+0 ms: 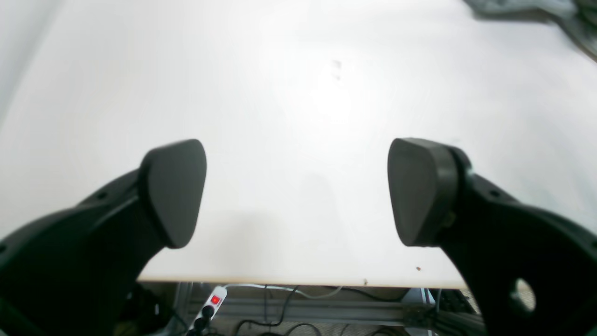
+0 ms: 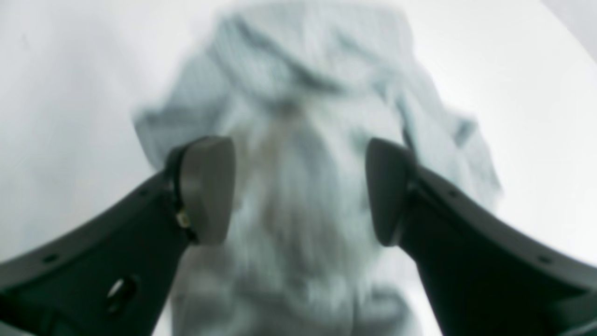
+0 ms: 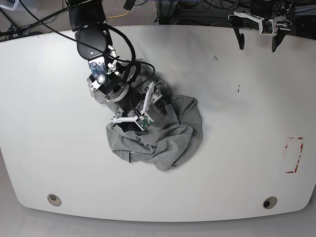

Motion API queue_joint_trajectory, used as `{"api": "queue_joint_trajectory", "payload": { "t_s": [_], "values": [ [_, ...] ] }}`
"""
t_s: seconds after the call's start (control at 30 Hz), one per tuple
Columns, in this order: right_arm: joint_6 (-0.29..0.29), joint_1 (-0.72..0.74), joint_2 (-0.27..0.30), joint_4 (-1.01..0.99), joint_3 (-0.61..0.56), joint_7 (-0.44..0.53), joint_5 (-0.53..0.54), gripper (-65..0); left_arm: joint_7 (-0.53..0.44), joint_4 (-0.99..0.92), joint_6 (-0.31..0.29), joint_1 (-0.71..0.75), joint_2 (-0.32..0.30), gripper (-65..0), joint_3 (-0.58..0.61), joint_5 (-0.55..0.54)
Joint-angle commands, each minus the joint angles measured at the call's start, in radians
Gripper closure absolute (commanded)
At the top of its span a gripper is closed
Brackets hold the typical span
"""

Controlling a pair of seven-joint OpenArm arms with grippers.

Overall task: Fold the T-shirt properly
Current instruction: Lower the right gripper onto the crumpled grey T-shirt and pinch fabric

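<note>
2 wide-spread jaws frame the left wrist view: our left gripper (image 1: 297,191) hangs released over the bare white table (image 1: 298,93), parked clear so the cloth work stays unobstructed. In the right wrist view, our right gripper (image 2: 298,191) points down with its pads parted around blurred grey fabric; we cannot tell whether they touch it. From the base view, the T-shirt (image 3: 168,136) lies crumpled mid-table, our right arm bent low over its far left part, our left arm raised at the far right corner.
</note>
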Motion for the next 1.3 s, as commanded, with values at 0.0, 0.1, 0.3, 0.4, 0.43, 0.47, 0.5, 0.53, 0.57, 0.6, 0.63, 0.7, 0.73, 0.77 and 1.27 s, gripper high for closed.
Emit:
{"api": "queue_joint_trajectory", "payload": {
  "t_s": [0.0,0.1,0.3,0.4,0.43,0.47,0.5,0.53,0.57,0.6,0.63,0.7,0.73,0.77,1.27],
  "values": [
    [0.010,0.065,0.003,-0.045,0.007,0.024,-0.005,-42.2,-0.024,0.012,-0.006,0.015,-0.002,-57.4,0.002,0.001],
    [0.031,0.120,-0.036,-0.122,0.013,0.024,-0.014,-42.2,-0.023,0.010,-0.006,0.000,-0.002,-57.4,-0.006,0.001],
    [0.034,0.205,-0.039,-0.269,0.008,0.026,-0.014,-42.2,0.049,0.012,-0.006,-0.031,-0.002,-57.4,-0.027,0.001],
    [0.062,0.220,-0.025,-0.309,0.007,0.026,-0.014,-42.2,0.082,0.012,-0.006,-0.062,-0.002,-57.4,-0.033,0.001],
    [0.071,0.220,-0.024,-0.312,0.007,0.026,-0.014,-42.2,0.094,0.012,-0.006,-0.069,-0.002,-57.4,-0.033,0.001],
    [0.074,0.220,-0.024,-0.324,0.010,0.027,-0.014,-42.2,0.105,0.012,-0.006,-0.074,-0.002,-57.4,-0.033,0.001],
    [0.076,0.222,-0.024,-0.338,0.011,0.027,-0.014,-42.2,0.114,0.012,-0.006,-0.076,-0.002,-57.4,-0.033,0.001],
    [0.076,0.229,-0.022,-0.349,0.011,0.027,-0.014,-42.2,0.122,0.012,-0.006,-0.077,-0.002,-57.4,-0.033,0.001],
    [0.076,0.246,-0.020,-0.364,0.011,0.027,-0.014,-42.2,0.128,0.012,-0.008,-0.086,-0.002,-57.4,-0.033,0.001],
    [0.076,0.252,-0.020,-0.372,0.013,0.027,-0.014,-42.2,0.131,0.012,-0.008,-0.092,-0.002,-57.4,-0.033,0.001],
    [0.076,0.254,-0.020,-0.383,0.015,0.027,-0.014,-42.2,0.131,0.012,-0.008,-0.102,-0.002,-57.4,-0.033,0.001],
    [0.074,0.265,-0.020,-0.397,0.019,0.042,-0.014,-42.2,0.131,0.010,-0.008,-0.112,-0.002,-57.4,-0.032,0.001],
    [0.074,0.266,-0.020,-0.397,0.025,0.053,-0.014,-42.2,0.131,0.010,-0.008,-0.112,-0.002,-57.4,-0.030,0.001],
    [0.074,0.266,-0.020,-0.397,0.030,0.058,-0.014,-42.2,0.131,0.010,-0.008,-0.112,-0.002,-57.4,-0.027,0.001],
    [0.074,0.332,-0.051,-0.481,0.022,0.061,-0.015,-42.2,0.132,0.010,-0.008,-0.140,-0.041,-57.4,-0.026,0.001]
  ]
}}
